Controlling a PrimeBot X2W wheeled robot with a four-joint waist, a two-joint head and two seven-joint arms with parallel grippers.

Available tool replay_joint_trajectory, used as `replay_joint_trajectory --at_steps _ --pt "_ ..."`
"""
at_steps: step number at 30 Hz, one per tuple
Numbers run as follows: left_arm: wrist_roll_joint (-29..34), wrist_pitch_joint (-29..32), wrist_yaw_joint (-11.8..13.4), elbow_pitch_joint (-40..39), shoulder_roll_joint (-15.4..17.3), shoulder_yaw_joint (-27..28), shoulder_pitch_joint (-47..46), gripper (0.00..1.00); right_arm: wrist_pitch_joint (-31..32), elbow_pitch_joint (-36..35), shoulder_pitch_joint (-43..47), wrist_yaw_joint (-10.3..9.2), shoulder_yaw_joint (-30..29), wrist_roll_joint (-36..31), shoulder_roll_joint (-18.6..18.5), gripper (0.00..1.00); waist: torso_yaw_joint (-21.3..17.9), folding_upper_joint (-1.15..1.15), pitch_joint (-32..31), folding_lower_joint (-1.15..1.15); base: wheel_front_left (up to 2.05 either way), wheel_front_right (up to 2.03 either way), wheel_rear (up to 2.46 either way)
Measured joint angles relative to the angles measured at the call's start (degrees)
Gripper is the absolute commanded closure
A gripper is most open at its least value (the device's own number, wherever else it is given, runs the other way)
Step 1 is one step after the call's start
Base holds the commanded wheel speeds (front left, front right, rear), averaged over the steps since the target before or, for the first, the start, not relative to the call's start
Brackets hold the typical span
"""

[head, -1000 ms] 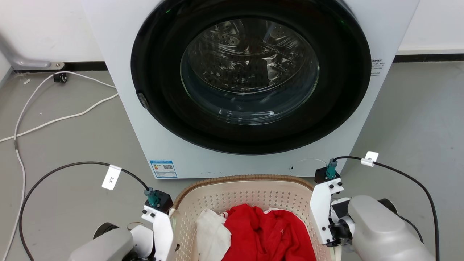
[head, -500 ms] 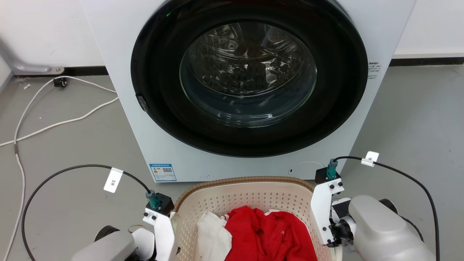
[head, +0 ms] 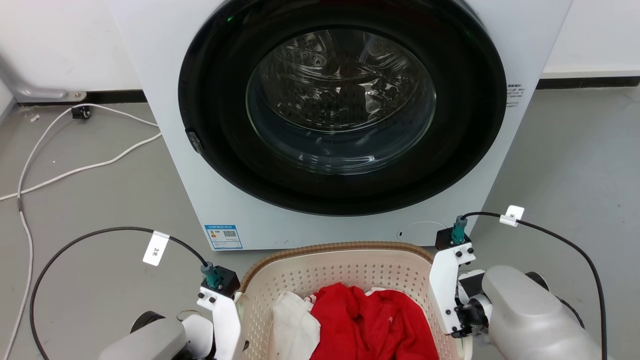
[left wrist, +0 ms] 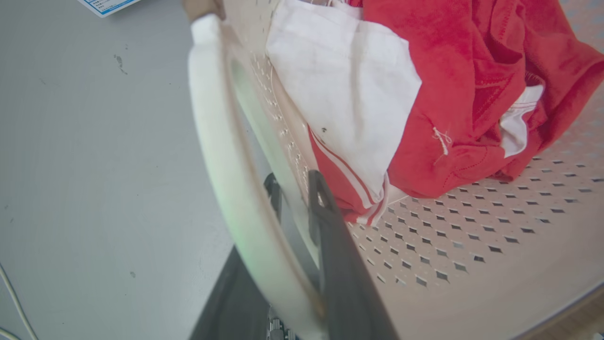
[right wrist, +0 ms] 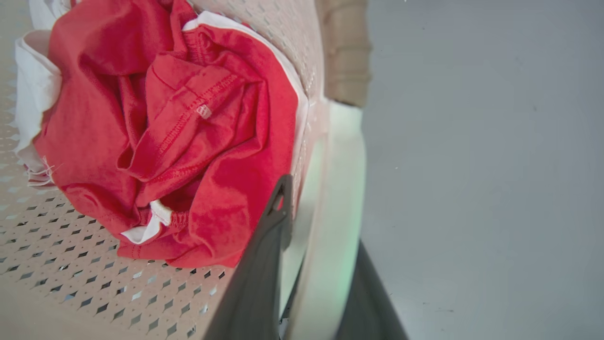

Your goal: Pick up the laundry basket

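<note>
The laundry basket (head: 345, 270) is cream perforated plastic with a brown woven-look rim and sits low in the head view, in front of the washing machine. Red (head: 370, 320) and white (head: 295, 320) clothes lie in it. My left gripper (left wrist: 292, 189) is shut on the basket's white left handle (left wrist: 212, 141), with one dark finger (left wrist: 330, 236) inside the wall and the other under the handle. My right gripper (right wrist: 321, 222) is shut on the white right handle (right wrist: 339, 189) in the same way, with its inner finger (right wrist: 269, 236) beside the red cloth.
The white washing machine (head: 200, 200) stands just beyond the basket with its round dark door (head: 340, 105) shut. White cables (head: 75, 167) trail over the grey floor at the left. Black cables loop from both wrists (head: 90, 237) (head: 565, 245).
The head view has shifted slightly. My right wrist has edged up a little. Both grippers keep their hold on the handles.
</note>
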Motion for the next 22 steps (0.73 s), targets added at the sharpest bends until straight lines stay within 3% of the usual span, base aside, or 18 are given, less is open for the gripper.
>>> replay_joint_trajectory --at_steps 22 --pt "0.23 0.29 -0.01 0.05 -0.16 -0.02 0.01 1.0 0.44 1.13 -0.77 0.0 2.4 2.48 -0.02 1.0 0.32 0.0 0.08 0.0 0.0 0.0 0.0"
